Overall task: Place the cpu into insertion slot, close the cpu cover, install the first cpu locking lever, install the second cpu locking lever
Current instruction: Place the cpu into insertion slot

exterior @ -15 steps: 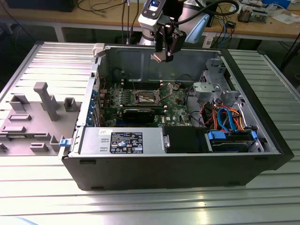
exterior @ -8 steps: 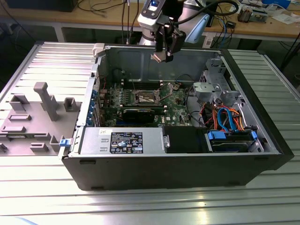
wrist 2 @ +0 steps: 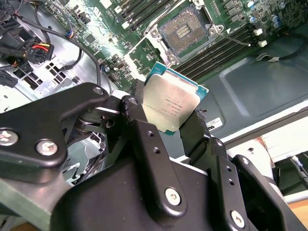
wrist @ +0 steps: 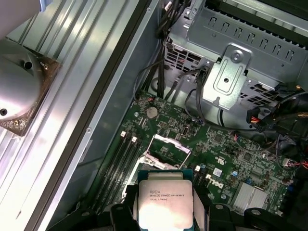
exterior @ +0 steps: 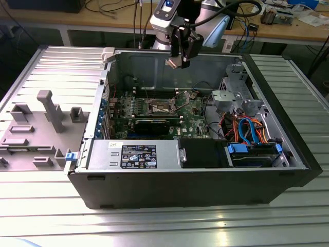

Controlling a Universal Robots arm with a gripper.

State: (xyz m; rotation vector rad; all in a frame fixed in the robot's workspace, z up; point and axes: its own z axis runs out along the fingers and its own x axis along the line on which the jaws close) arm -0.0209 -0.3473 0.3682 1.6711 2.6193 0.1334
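- Tool [wrist 2: 169,129] state: its two black fingers [wrist 2: 144,137] are pinching the cpu [wrist 2: 174,98] by opposite edges, silvery top facing both wrist cameras.
- In the exterior view you can see the tool [exterior: 178,62] hanging well above the open computer case [exterior: 180,180], up near the case's far wall, with the chip clear of every part inside.
- The insertion slot [exterior: 162,106] lies below the tool on the green board, and a little toward the exterior view's left of it. The relation to watch is mainly one of height, with a small sideways offset.
- In the second wrist view the insertion slot [wrist 2: 185,30] is bare, dark centre showing inside its silver rim, well apart from the chip's leading edge.
- In the first wrist view the cpu [wrist: 165,199] sits in front of the slot [wrist: 161,161], edges clearly turned from it; judge the turn as more than small.
- A silver frame [wrist: 171,143] stands at the slot's far edge, probably the cpu cover raised.
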